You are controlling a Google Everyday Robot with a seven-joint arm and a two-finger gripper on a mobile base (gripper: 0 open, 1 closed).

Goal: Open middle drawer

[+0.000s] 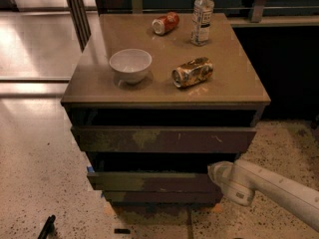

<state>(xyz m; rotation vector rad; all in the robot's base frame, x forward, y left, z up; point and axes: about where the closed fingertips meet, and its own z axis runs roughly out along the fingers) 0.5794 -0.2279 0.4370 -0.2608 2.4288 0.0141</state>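
The middle drawer (149,181) is a long dark-brown front with yellowish worn patches on its left. It stands a little out from the cabinet, with a dark gap above it. The top drawer front (164,139), with pale scratches on its right, also stands out. The smallest, darkest front (159,197) is lowest. My gripper (215,172) is at the right end of the middle drawer front, at the tip of the pale arm (269,188) that comes in from the lower right.
On the cabinet top (234,78) are a white bowl (130,64), a crushed can on its side (192,72), a red can on its side (165,23) and a clear bottle (202,15). Speckled floor (40,183) lies to the left. A dark wall is to the right.
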